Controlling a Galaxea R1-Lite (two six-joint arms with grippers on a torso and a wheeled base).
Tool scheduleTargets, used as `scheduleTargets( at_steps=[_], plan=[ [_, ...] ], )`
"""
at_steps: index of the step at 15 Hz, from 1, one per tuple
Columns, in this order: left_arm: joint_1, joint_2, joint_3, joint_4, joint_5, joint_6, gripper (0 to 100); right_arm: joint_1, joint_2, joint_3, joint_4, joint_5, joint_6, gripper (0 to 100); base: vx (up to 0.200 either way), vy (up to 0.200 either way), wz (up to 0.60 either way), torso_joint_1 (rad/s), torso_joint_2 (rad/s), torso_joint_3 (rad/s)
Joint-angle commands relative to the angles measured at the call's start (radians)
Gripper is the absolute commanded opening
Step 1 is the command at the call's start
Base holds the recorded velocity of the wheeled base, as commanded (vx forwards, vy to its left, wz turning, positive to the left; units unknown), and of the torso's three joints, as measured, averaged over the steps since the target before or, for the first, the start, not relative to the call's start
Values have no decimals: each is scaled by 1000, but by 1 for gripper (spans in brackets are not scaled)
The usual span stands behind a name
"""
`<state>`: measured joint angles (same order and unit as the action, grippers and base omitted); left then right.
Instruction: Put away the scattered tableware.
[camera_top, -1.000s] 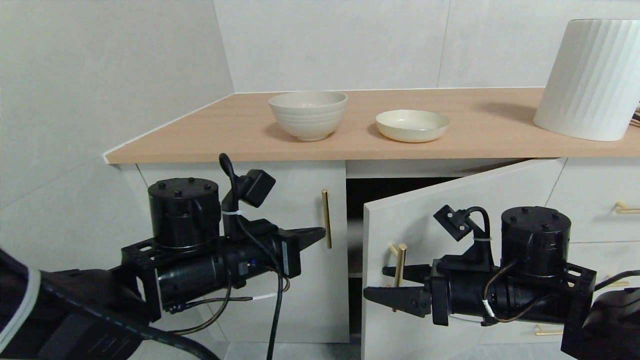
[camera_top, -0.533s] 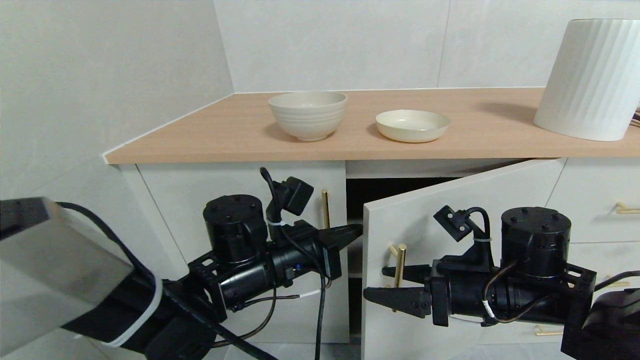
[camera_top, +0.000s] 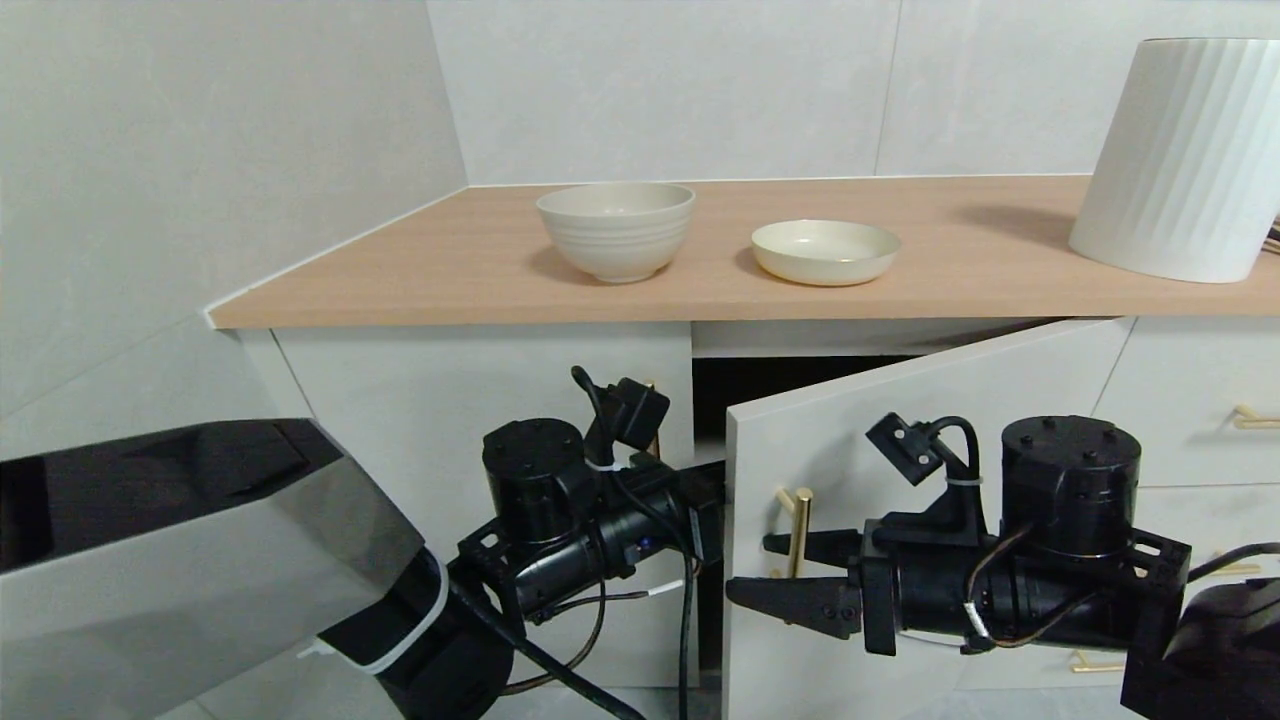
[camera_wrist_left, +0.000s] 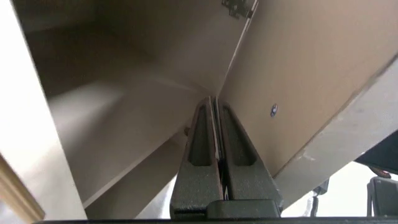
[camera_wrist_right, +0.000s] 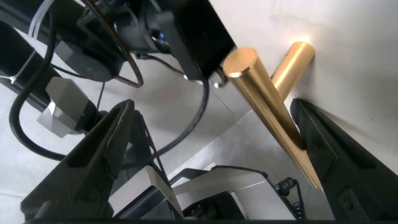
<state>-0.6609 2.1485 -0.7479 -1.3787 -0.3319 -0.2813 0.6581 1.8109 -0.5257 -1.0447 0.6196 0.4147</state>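
A cream bowl (camera_top: 615, 228) and a shallow cream plate (camera_top: 825, 250) stand side by side on the wooden countertop (camera_top: 400, 280). Below them the right cabinet door (camera_top: 900, 400) hangs ajar. My right gripper (camera_top: 775, 575) is open, one finger on each side of the door's brass handle (camera_top: 797, 520) (camera_wrist_right: 273, 118), with both fingers (camera_wrist_right: 118, 143) apart from it. My left gripper (camera_top: 712, 478) sits in the dark gap between the doors, its tips hidden by the door's edge. In the left wrist view the left gripper (camera_wrist_left: 214, 102) is shut on nothing, inside the cabinet beside the door's inner face (camera_wrist_left: 298, 74).
A tall white ribbed shade (camera_top: 1180, 150) stands at the counter's right end. Drawers with brass handles (camera_top: 1255, 415) lie to the right of the open door. The tiled wall (camera_top: 150, 200) closes off the left side. A shelf (camera_wrist_left: 112, 124) shows inside the cabinet.
My left arm has travelled right and forward, from in front of the left door into the gap beside the open door. The right arm, door, bowl and plate have stayed put.
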Motion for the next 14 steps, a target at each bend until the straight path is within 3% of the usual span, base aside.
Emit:
scheduleTargets(
  at_steps=[1,4,5,6,10,14],
  plan=[
    [-3,8,-4,0,1,-1,0,-9,10,0,-1,-6,-8,100,0,0,0,0,0,0],
    [-16,8,-4,0,1,-12,0,-51,8,7,-1,-21,-62,100,0,0,0,0,0,0],
    [-25,7,-4,-2,1,-44,0,-74,1,7,-1,-35,-91,100,0,0,0,0,0,0],
    [-25,7,-5,-2,1,-50,0,-81,-2,7,-1,-46,-94,100,0,0,0,0,0,0],
    [-34,5,-10,-2,5,-52,0,-140,-50,55,-6,-86,-94,100,0,0,0,0,0,0],
    [-36,2,-11,1,11,-52,0,-160,-209,224,-5,-86,-94,100,0,0,0,0,0,0]
  ],
)
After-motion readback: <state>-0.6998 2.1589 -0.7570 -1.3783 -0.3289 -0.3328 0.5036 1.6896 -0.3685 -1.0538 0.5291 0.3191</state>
